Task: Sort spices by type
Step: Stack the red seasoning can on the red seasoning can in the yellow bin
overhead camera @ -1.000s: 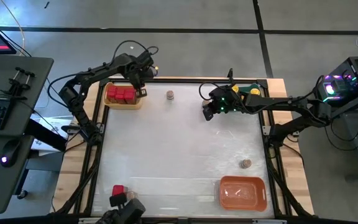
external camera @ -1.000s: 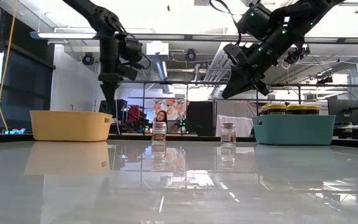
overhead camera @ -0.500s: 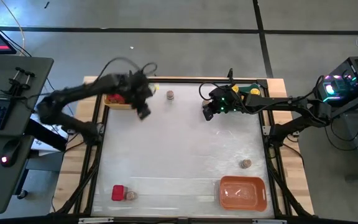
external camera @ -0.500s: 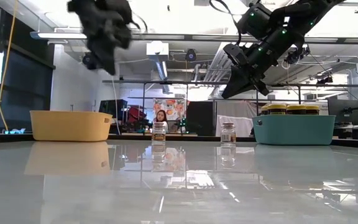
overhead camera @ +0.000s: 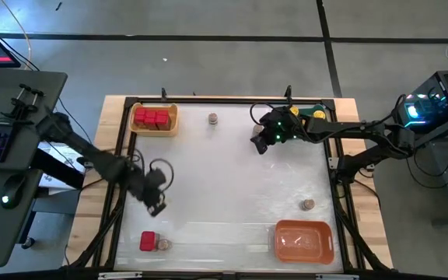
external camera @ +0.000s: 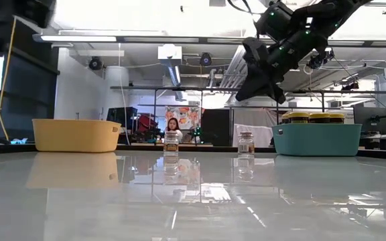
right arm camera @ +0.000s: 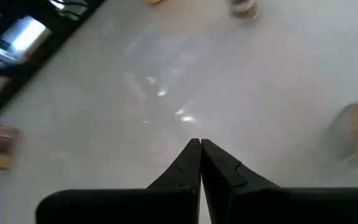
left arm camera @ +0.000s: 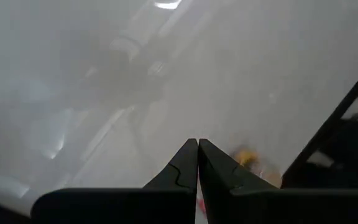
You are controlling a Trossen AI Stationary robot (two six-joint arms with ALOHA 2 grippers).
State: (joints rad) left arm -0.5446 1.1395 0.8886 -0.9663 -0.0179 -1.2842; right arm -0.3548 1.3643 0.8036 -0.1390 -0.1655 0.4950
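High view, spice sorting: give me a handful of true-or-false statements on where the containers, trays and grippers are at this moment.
1. The yellow tray holds red boxes. True.
2. The orange tray holds three jars. False: it looks empty.
3. One red box stands on the table beside a small jar. True.
4. The left gripper grips a red box. False: it is shut on nothing, above bare table.
5. The right gripper is shut and empty. True.
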